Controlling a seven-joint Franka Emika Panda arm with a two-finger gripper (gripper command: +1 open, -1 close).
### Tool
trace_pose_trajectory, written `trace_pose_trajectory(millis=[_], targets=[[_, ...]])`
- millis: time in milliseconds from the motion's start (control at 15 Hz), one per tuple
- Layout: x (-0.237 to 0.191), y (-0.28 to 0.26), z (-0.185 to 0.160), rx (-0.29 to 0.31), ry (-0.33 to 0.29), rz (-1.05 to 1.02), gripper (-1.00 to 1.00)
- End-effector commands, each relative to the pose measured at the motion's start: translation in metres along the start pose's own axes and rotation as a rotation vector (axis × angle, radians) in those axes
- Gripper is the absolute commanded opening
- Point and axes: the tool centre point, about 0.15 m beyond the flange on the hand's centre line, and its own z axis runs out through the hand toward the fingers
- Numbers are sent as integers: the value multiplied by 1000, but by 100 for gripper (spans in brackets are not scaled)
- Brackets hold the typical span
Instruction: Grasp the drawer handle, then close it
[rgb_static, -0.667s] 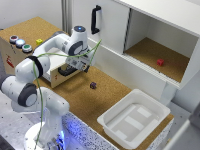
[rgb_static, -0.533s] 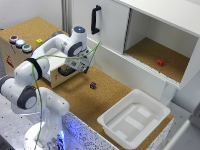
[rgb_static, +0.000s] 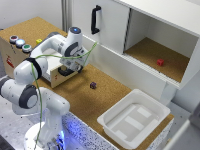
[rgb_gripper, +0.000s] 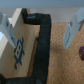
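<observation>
Cork-covered table top (rgb_static: 107, 97) carries the whole scene, with a small wooden box (rgb_static: 20, 57) at the exterior view's left and a white cabinet (rgb_static: 145, 35) behind. At the front of the box the drawer (rgb_static: 56, 75) stands pulled well out. Its short black drawer handle (rgb_gripper: 44, 47) lies between the two fingers of the gripper (rgb_gripper: 39, 31) in the wrist view. The jaws are spread wide, one finger (rgb_gripper: 6, 29) over the box side, the other (rgb_gripper: 73, 29) over the cork, and neither touches the handle. The white arm (rgb_static: 47, 50) bends from its base over the box, with the wrist turned down toward the drawer front. A small dark cube (rgb_static: 93, 85) lies on the cork near the drawer. A white plastic tub (rgb_static: 134, 118) stands well apart from the drawer, and a red cube (rgb_static: 160, 62) sits inside the open cabinet.
</observation>
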Motion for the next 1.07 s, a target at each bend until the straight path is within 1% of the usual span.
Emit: trace_pose_trajectory(millis=[0, 267, 667, 733, 1000], targets=[[29, -16, 40, -90, -56, 53, 100], [45, 1, 42, -102, -43, 91, 100], [48, 20, 47, -79, -61, 95, 100], [48, 21, 48, -70, -64, 93, -100], [49, 13, 47, -41, -60, 66, -100]])
